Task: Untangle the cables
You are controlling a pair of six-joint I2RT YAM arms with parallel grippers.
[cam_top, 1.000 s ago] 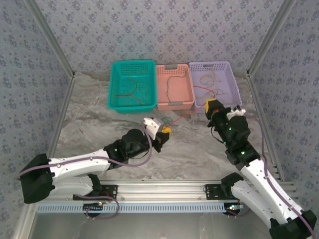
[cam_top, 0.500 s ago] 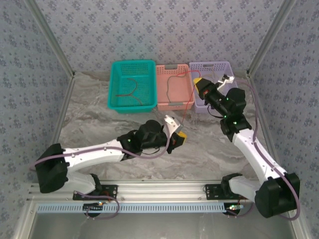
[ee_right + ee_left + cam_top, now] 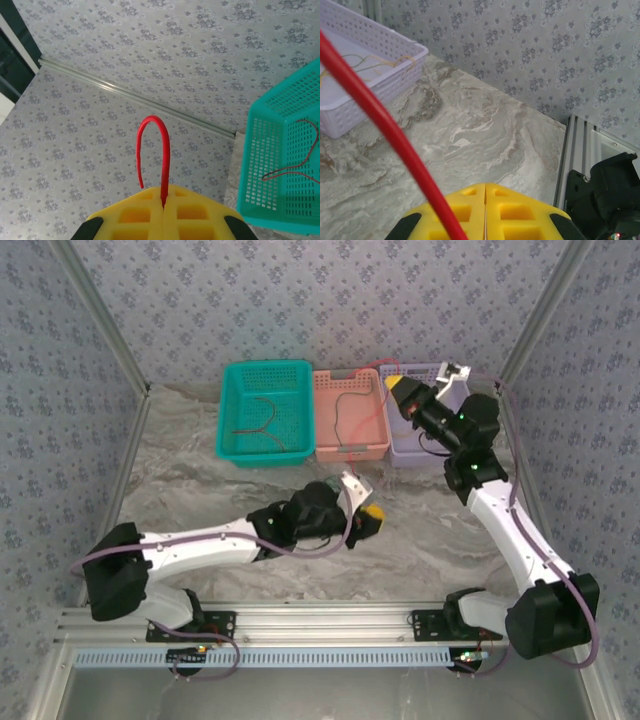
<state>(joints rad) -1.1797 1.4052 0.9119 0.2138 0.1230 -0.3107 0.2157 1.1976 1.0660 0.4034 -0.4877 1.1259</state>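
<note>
The right gripper [image 3: 398, 388] is raised above the far right of the desk [image 3: 200, 470], over the lilac basket [image 3: 432, 440], and points towards the back wall [image 3: 330, 300]. In the right wrist view its yellow pads [image 3: 130, 215] are pressed together on the red cable [image 3: 165, 165]. The cable enters the seam at the tips, and a short loop of it stands up above them before curving back down on the left. Behind the loop is the patterned wall, with a corner of the teal basket [image 3: 270, 150] to the right.

The left gripper [image 3: 368, 513] is held well above the middle of the desk, well in front of the baskets. In the left wrist view its yellow pads [image 3: 520, 215] meet along a closed seam. The red cable [image 3: 380, 115] crosses diagonally in front of the left pad and leaves the picture at the bottom, to the left of the seam. I cannot tell whether the pads catch it.

Three baskets stand side by side at the back of the desk. The teal basket holds a brown cable [image 3: 265, 423] and the pink basket [image 3: 372, 445] holds a thin dark cable [image 3: 337, 418]. The lilac basket holds thin yellowish cables [image 3: 380, 62], seen from the left wrist.
</note>
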